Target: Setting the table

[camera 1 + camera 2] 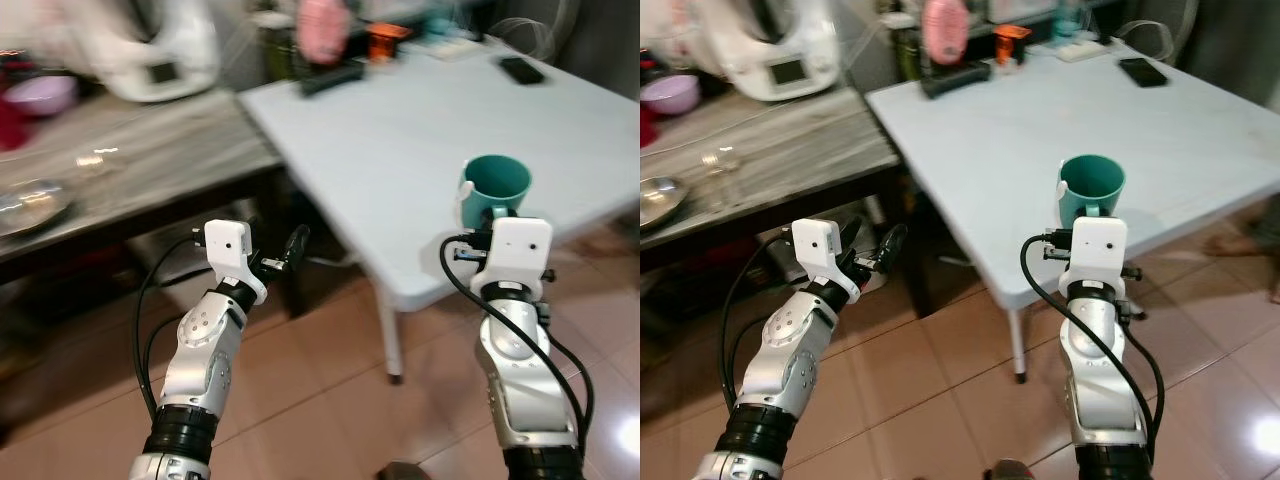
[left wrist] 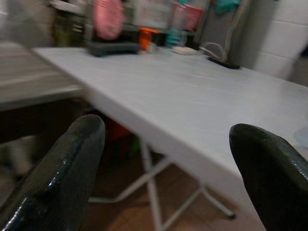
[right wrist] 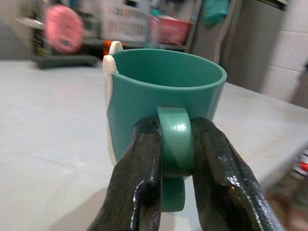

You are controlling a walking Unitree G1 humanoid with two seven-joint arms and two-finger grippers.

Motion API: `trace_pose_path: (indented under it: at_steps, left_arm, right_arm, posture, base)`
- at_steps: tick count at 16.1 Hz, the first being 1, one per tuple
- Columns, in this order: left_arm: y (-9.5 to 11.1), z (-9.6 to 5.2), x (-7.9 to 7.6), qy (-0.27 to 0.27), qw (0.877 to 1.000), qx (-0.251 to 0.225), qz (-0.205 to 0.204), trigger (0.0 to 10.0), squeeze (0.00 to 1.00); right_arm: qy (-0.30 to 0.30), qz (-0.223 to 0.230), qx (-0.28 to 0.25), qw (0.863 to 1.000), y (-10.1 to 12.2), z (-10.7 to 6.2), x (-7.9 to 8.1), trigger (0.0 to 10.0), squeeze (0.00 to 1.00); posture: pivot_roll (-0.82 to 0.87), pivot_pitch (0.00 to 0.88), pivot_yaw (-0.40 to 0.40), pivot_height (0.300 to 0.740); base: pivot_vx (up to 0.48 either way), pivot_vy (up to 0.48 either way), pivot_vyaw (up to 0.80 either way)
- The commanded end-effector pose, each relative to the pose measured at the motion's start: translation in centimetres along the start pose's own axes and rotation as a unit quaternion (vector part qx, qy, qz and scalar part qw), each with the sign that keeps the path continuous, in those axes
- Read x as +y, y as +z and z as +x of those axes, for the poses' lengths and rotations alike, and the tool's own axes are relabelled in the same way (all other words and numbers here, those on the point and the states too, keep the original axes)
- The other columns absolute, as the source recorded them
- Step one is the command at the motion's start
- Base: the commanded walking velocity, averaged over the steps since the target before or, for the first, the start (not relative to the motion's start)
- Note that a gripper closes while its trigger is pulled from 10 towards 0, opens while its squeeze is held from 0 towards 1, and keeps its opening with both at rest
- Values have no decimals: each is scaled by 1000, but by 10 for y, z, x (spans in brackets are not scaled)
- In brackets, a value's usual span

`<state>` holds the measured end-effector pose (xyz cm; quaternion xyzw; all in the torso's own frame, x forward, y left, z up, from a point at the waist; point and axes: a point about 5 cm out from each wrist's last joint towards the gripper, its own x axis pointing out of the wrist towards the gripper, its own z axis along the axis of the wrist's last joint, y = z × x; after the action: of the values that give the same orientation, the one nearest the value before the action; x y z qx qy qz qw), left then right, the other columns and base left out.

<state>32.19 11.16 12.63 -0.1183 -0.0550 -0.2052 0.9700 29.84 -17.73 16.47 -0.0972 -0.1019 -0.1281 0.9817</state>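
Right gripper [image 3: 175, 159] pinches the teal mug [image 3: 166, 96] by its handle over the tabletop's [image 1: 1040, 140] near edge (left gripper [image 2: 168, 159] open, idle); lower it level, further in from the edge

The teal mug [image 3: 166, 98] looks smooth matt plastic; the white table [image 1: 1200, 130] matt; the floor tiles [image 1: 940, 400] glossy.

Head views downward, wrist views along white table [image 1: 400, 150]

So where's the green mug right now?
The green mug is held by its handle in the right gripper, over the near edge of the white table.
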Motion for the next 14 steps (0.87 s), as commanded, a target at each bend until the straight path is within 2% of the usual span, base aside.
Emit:
trace_pose_path:
  at_steps: [1, 6, 10, 11, 14]
  left_arm:
    - [-2, 0, 0, 6, 1000, 4, 0, 10000, 0]
    - [-2, 2, -1, 11, 1000, 1, 2, 10000, 0]
    - [-3, 2, -1, 19, 1000, 1, 6, 10000, 0]
    - [-3, 3, 0, 32, 999, 2, 15, 10000, 0]
    - [-2, 3, -1, 25, 1000, -5, 16, 10000, 0]
  right_arm:
    - [-6, -1, -11, 1000, 4, 0, -3, 10000, 0]
    - [-4, 2, -11, 1000, 4, -1, -2, 10000, 0]
    - [-3, 2, -9, 1000, 3, -1, -3, 10000, 0]
    - [-3, 1, -9, 1000, 3, -1, -3, 10000, 0]
    - [-3, 1, -9, 1000, 3, -1, -3, 10000, 0]
  posture:
    - [-267, 99, 100, 740]
    - [-270, 101, 99, 740]
    - [-275, 103, 96, 740]
    - [-275, 103, 96, 740]
    - [-275, 104, 94, 740]
  base:
    - [0, 480, 800]
    - [0, 480, 715]
    - [0, 480, 0]
    - [0, 0, 0]
    - [0, 0, 0]
